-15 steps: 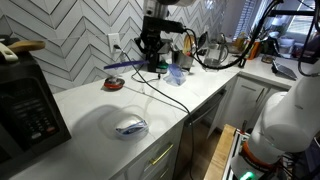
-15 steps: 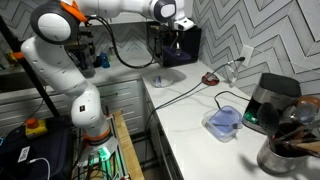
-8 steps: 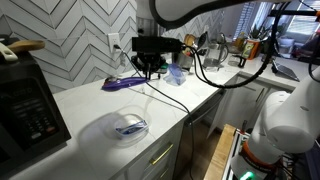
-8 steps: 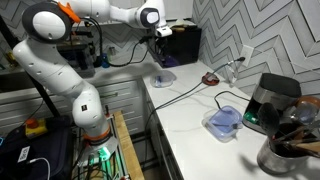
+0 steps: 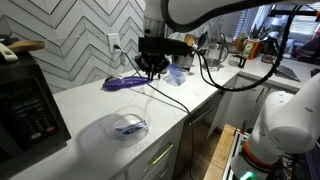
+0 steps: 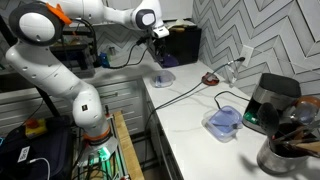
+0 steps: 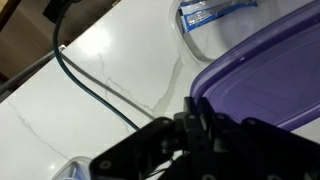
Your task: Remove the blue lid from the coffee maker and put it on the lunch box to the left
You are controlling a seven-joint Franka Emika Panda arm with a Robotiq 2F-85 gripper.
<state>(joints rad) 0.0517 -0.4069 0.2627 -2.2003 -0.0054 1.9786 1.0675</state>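
So the claw (image 5: 150, 66) is clamped on the right-hand edge of the blue lid (image 5: 122, 83). It's gripping it, not just touching: in the wrist view you can see the fingers (image 7: 200, 125) pinched over the lid's rim. The lid is up in the air, clear of the white counter (image 5: 85, 100) and well away from the coffee maker (image 6: 272, 100), which sits at the right of an exterior view with nothing on top.

What matters for the drop is where the lunch box (image 5: 105, 126) is. In an exterior view it's in the lower centre of the frame, below the claw and a bit left, roughly under the lid's free end but well apart from it. In the wrist view its rim pokes in at the top, right of centre, past the lid's far edge. The black cord (image 7: 95, 90) snakes across the counter on the left side there.

The lid is a long oval, so there's a clear long axis. It's held nearly flat and sticks out from the claw toward frame left, and the free end may sag a touch. My guess is it has to go down and toward the box, with ends lined up, before letting go.
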